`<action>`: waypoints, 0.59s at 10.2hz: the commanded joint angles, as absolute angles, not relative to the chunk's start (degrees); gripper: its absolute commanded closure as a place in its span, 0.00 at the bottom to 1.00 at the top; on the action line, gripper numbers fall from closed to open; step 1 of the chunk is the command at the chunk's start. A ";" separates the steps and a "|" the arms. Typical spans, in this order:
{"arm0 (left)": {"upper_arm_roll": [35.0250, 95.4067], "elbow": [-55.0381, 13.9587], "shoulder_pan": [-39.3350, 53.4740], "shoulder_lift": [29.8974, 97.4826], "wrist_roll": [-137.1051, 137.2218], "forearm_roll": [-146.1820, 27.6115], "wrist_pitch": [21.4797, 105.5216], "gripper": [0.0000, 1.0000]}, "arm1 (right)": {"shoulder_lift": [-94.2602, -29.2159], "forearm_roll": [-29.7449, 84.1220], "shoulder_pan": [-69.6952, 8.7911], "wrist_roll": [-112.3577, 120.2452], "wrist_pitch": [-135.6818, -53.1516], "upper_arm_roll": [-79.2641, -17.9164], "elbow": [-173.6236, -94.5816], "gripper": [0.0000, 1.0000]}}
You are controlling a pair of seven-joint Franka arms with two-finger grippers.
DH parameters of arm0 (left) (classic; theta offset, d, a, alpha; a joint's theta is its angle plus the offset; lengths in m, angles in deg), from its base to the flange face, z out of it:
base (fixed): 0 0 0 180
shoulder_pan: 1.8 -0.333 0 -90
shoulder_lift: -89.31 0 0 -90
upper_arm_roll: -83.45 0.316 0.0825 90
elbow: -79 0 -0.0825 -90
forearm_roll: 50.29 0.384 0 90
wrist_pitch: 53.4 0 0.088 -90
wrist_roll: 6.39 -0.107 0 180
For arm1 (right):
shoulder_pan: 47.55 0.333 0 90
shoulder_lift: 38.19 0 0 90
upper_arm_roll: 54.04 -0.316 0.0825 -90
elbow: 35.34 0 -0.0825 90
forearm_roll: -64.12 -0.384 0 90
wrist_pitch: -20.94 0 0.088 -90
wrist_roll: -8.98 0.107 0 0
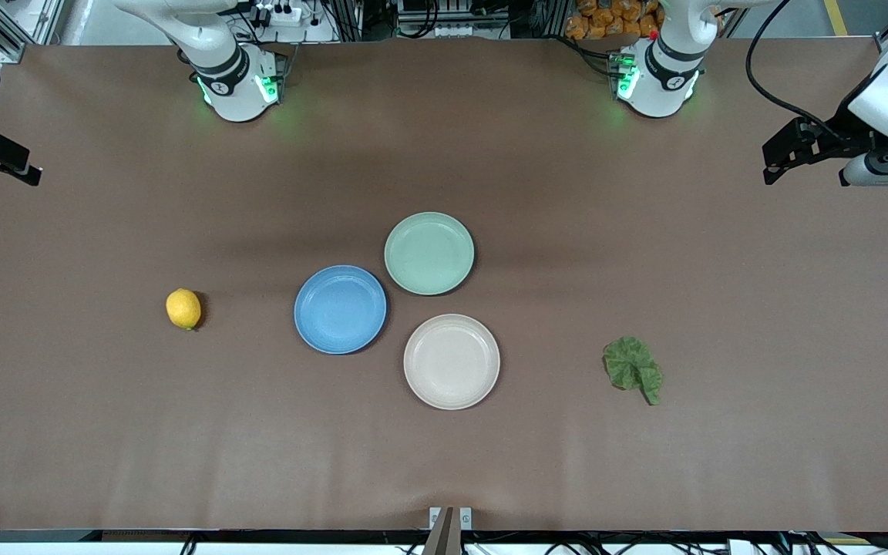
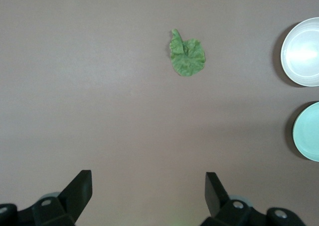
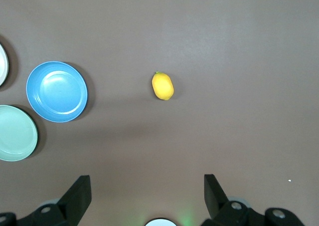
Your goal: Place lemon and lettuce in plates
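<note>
The lemon (image 1: 183,309) lies on the brown table toward the right arm's end, beside the blue plate (image 1: 340,309). The cream-white plate (image 1: 452,361) sits nearer the front camera, and the lettuce (image 1: 633,368) lies flat beside it toward the left arm's end. Both plates are empty. My left gripper (image 1: 779,158) hangs high over the left arm's end of the table, open and empty (image 2: 148,186), with the lettuce (image 2: 187,59) well ahead of it. My right gripper (image 1: 28,171) hangs high over the right arm's end, open and empty (image 3: 147,186), with the lemon (image 3: 162,86) ahead of it.
An empty pale green plate (image 1: 428,253) sits just farther from the front camera than the blue and cream-white plates, close to both. Both arm bases stand at the table's back edge. Bare tabletop surrounds the lemon and the lettuce.
</note>
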State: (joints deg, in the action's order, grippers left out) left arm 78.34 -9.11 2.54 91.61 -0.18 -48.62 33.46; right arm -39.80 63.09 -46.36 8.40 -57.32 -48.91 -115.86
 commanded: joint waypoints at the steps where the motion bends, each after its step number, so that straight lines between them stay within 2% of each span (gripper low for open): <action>1: 77.65 -7.93 1.80 91.07 -2.51 -48.80 32.65 0.00 | -40.12 63.86 -47.11 9.06 -56.84 -49.73 -114.71 0.00; 6: 78.27 -5.64 1.80 84.76 -2.61 -49.50 32.91 0.00 | -40.21 63.86 -47.11 9.06 -57.80 -49.65 -114.80 0.00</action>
